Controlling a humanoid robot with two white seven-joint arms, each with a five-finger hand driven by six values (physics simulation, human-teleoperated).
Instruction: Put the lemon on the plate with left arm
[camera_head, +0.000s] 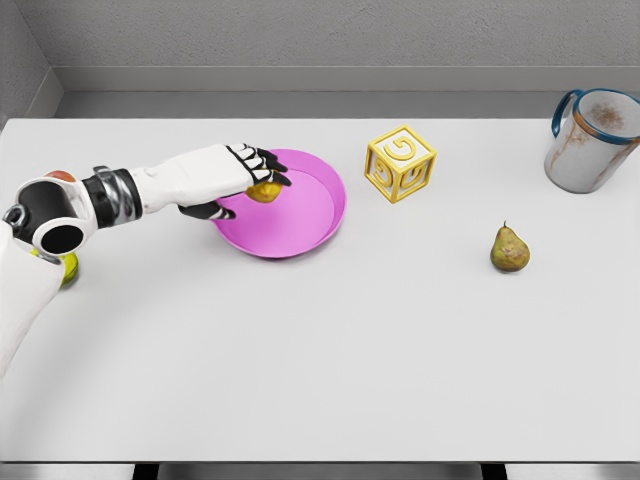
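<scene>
My left hand (250, 180) reaches in from the left and hovers over the left part of the pink plate (310, 215). Its dark fingers are curled around a small yellow lemon (264, 190), which pokes out below the fingertips above the plate's inner surface. I cannot tell whether the lemon touches the plate. The white forearm and grey wrist joint (110, 195) stretch back to the left edge. My right arm does not show.
A yellow letter cube (400, 163) stands just right of the plate. A pear (509, 249) stands upright at the right, and a worn blue-rimmed mug (592, 140) sits at the far right corner. A green-yellow object (68, 268) peeks from under my left elbow.
</scene>
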